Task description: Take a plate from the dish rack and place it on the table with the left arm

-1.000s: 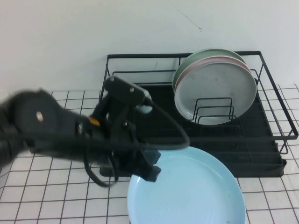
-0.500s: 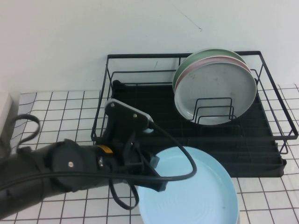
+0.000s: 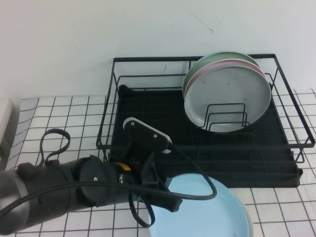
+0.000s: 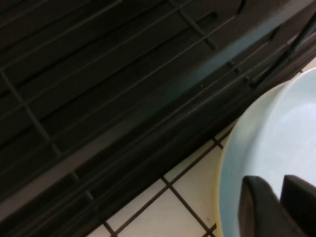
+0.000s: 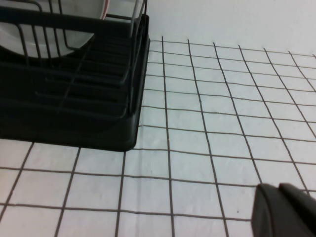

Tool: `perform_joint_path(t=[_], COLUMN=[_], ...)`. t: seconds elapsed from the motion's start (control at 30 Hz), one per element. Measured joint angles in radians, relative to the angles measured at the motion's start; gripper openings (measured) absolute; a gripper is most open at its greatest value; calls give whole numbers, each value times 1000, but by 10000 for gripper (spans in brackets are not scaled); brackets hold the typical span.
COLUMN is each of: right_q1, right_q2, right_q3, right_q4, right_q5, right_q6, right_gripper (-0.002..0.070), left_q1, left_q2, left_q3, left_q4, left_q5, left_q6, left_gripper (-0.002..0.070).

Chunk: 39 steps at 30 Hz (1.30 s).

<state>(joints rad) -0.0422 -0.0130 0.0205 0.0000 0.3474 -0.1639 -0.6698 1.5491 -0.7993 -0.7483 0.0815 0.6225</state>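
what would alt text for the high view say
The left arm reaches across the white grid table, its left gripper at the rim of a sky-blue plate in front of the black dish rack. Other plates stand upright in the rack; the right gripper is out of view here.

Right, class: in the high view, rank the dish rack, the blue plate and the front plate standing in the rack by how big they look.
1. Dish rack
2. Blue plate, cut off by the frame and nearer the camera, being let go at its edge by the left end effector
3. Standing plate

Right end effector: outside this view.
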Motion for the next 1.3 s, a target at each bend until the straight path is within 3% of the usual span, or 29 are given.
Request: perform_joint_path(t=[0.3, 0.37, 0.47, 0.57, 0.67, 1.03, 1.3], right_q1=[0, 0, 0, 0, 0, 0, 0], right_q2=[0, 0, 0, 0, 0, 0, 0], right_q3=[0, 0, 0, 0, 0, 0, 0], right_q4=[0, 0, 0, 0, 0, 0, 0], right_q5=[0, 0, 0, 0, 0, 0, 0], right_q6=[0, 0, 0, 0, 0, 0, 0], right_gripper=[-3, -3, -3, -3, -3, -3, -3], left_q1=[0, 0, 0, 0, 0, 0, 0], left_q2=[-4, -21, -79, -173, -282, -543, -548], left_q3=[0, 0, 0, 0, 0, 0, 0], left_q4=[0, 0, 0, 12, 53, 82, -33], left_q5=[17, 27, 29, 25, -1, -64, -58], left_q6=[23, 31, 37, 65, 106, 189, 210], left_gripper=[342, 369, 305, 119, 36, 1, 0])
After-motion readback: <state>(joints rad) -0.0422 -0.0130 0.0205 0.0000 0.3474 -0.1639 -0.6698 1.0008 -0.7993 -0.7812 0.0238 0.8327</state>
